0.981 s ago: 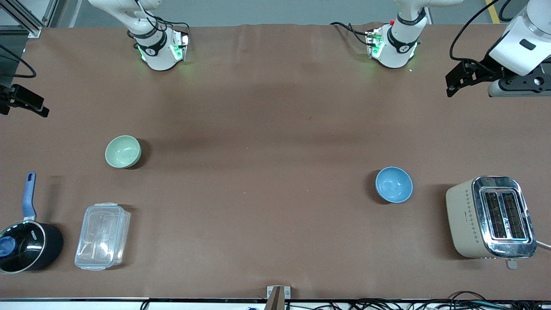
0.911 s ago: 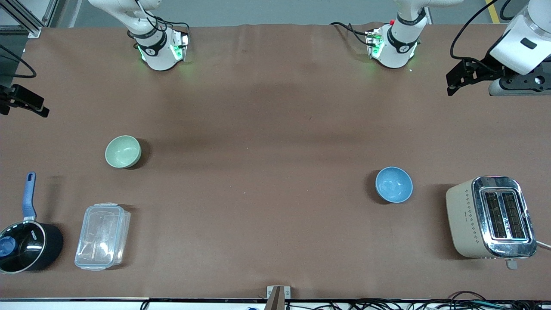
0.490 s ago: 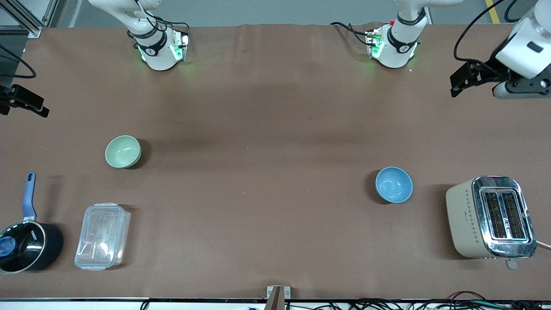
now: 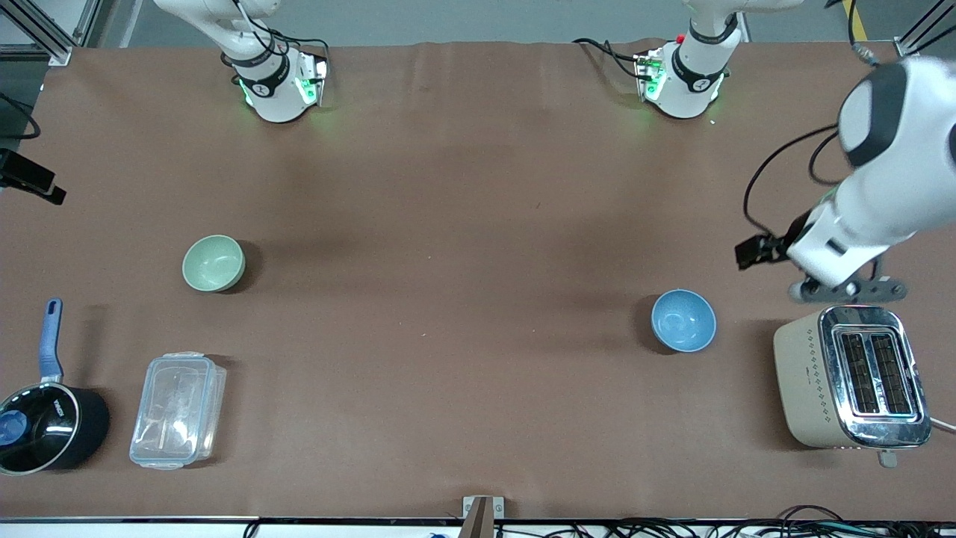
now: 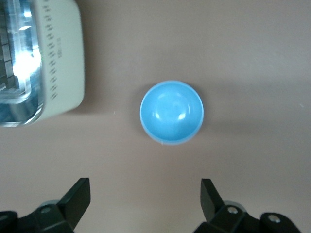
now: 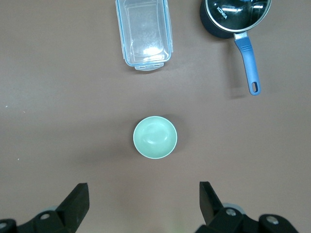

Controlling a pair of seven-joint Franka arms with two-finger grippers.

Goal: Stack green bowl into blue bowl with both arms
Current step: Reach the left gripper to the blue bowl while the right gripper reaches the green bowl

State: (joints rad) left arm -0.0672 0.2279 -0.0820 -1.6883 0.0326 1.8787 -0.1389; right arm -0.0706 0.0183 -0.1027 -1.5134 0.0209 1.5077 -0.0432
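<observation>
Both claws hang spread: the left claw (image 5: pixel 145 204) high over the blue bowl (image 5: pixel 171 112), the right claw (image 6: pixel 144 204) over the green bowl (image 6: pixel 155 137).

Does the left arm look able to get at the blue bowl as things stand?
Probably yes: the left gripper is open above bare table, the blue bowl stands alone, apart from the toaster beside it.

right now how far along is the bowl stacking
Nothing is done: the green bowl sits toward the right arm's end of the table, the blue bowl apart beside the toaster. In hand: the left hand is open over the table near the blue bowl; the right hand is open above the green bowl. Grasping, carrying and stacking remain.
</observation>
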